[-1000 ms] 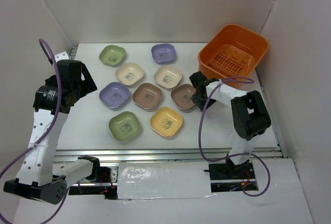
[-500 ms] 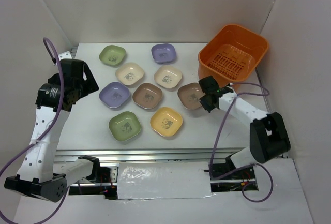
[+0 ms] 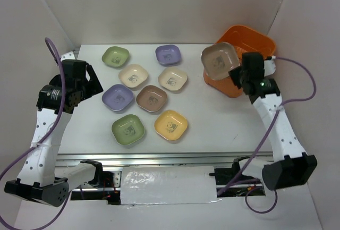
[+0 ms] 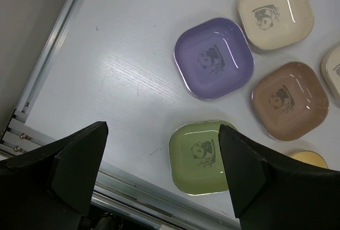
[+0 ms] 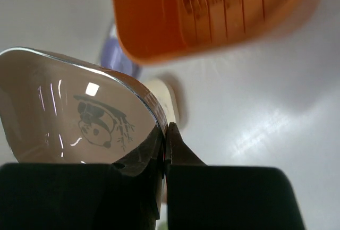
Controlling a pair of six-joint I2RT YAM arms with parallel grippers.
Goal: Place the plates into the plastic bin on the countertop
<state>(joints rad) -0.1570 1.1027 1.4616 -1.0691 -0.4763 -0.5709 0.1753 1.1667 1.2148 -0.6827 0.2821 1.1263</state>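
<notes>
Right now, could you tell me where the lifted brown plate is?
In the top view the small brown rounded-square plate is at the right, tilted in the shut right gripper over the left rim of the orange plastic bin.

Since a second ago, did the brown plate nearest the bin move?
Yes. The brown plate left the countertop and went back toward the bin, away from the yellow plate. It now overlaps the bin's left rim, pinched in the right fingers.

White arms (image 3: 277, 126), black joints (image 3: 289, 172) (purple cables (image 3: 309, 74))
</notes>
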